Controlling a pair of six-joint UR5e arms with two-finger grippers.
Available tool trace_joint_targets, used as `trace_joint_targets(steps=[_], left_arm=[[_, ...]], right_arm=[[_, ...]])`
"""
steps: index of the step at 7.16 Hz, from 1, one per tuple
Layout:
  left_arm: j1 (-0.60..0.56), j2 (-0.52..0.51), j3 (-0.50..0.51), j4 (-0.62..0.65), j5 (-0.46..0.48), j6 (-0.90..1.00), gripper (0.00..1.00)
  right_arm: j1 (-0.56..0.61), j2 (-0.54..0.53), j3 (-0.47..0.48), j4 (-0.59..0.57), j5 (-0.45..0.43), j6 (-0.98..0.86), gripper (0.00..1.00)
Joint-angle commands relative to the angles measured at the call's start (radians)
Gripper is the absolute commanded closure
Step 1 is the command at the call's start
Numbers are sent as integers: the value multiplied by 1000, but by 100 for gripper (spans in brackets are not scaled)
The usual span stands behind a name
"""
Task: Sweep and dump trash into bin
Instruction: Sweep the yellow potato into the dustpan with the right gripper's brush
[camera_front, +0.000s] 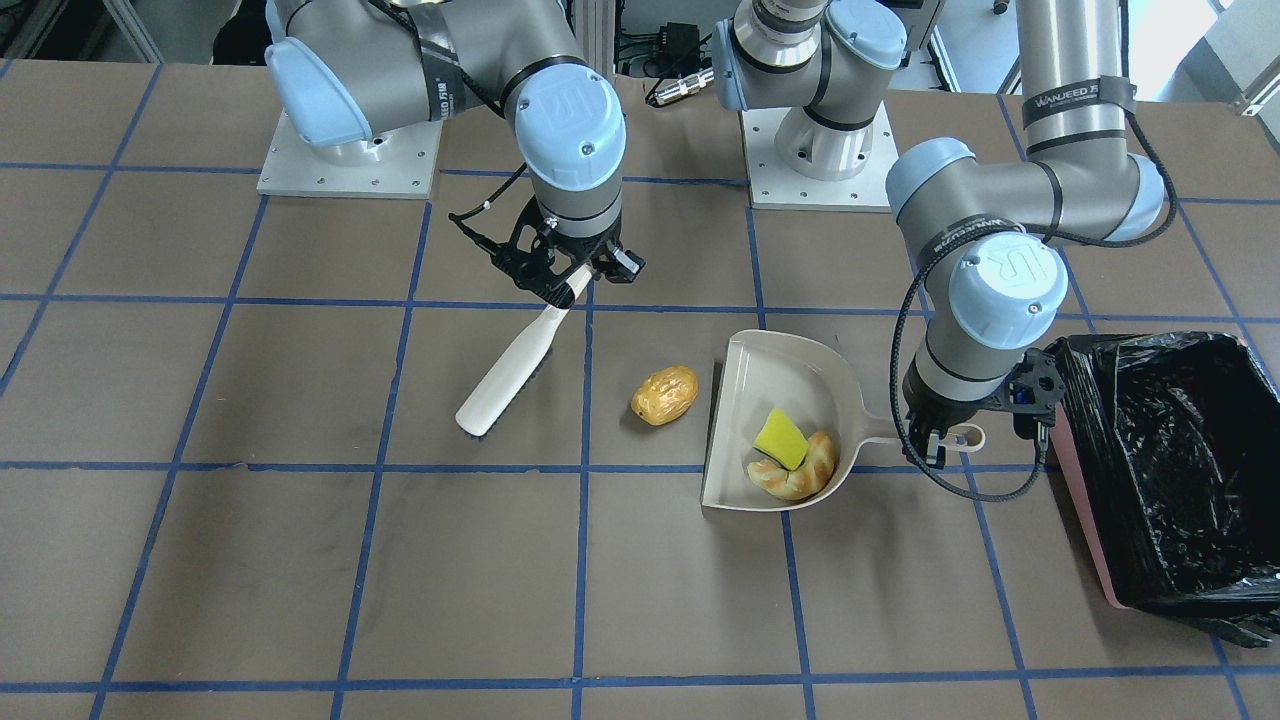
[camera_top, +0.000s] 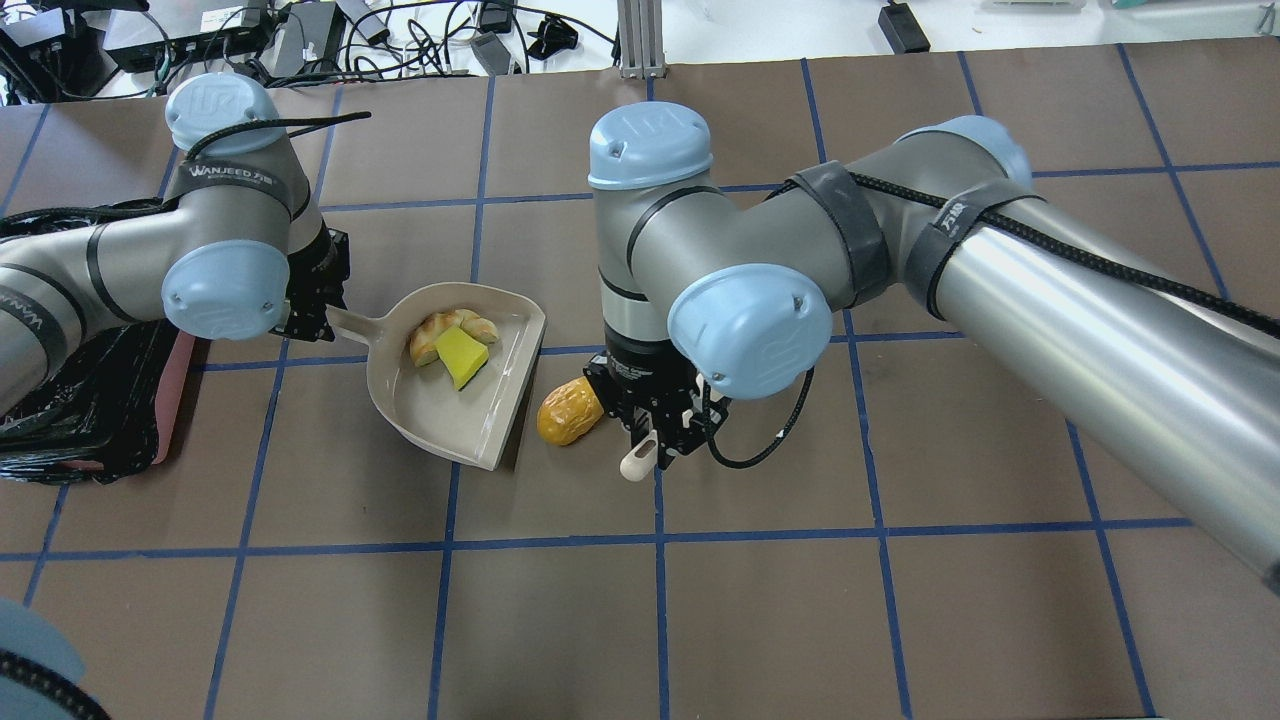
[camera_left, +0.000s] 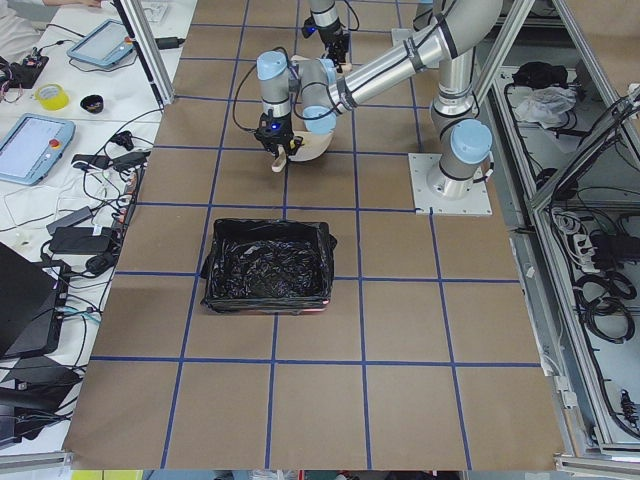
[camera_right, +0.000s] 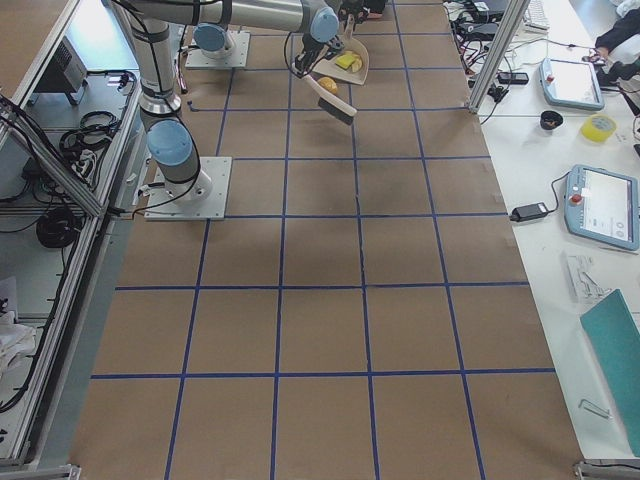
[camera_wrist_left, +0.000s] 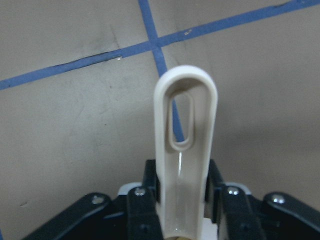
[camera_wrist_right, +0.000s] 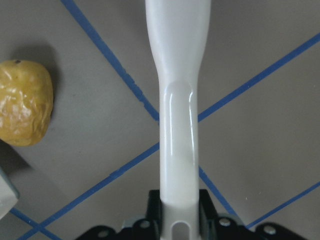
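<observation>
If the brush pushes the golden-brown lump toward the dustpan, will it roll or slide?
The lump is a rounded oval, so it would probably roll, perhaps veering sideways off the brush. Its wrinkled skin may add some grip on the table.

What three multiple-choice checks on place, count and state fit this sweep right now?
1. Where is the wrinkled golden-brown oval lump relative to the beige plastic dustpan?
A) inside it
B) on the table just outside its open edge
C) behind its handle

2. How many trash pieces lie in the dustpan?
A) none
B) one
C) two

3. The right gripper is:
A) shut on the white-handled brush
B) open and empty
C) shut on the dustpan

Answers:
1 B: it sits on bare table off the pan's mouth.
2 C: a yellow wedge with green edge and a curved tan pastry piece.
3 A: it clamps the brush handle.
</observation>
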Motion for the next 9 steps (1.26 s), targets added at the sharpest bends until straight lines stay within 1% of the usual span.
trace_joint_targets(steps=[1, 2, 3, 4, 5, 6, 7, 8, 9], left_arm=[[-2, 49, -81, 11, -2, -97, 100], [-2, 55, -97, 32, 0, -104, 100], [-2, 55, -115, 45, -2, -134, 100], [-4, 55, -125, 66, -2, -139, 100], [-5, 51, -125, 69, -2, -139, 100], [-5, 49, -123, 69, -3, -139, 100], [-4, 46, -123, 71, -3, -139, 100], [-5, 43, -120, 71, -2, -139, 100], [-5, 43, -117, 71, -2, -139, 100]], right_arm=[[56, 1, 3, -48, 17, 68, 100], [72, 1, 7, -60, 18, 85, 100], [82, 2, 10, -75, 59, 85, 100], [86, 13, 10, -119, 116, 85, 100], [105, 68, 12, -188, 121, 80, 100], [110, 139, 10, -263, 109, 65, 100], [113, 183, -2, -314, 89, 42, 100], [113, 189, -11, -353, 71, -25, 100], [118, 186, -17, -412, 69, -184, 100]])
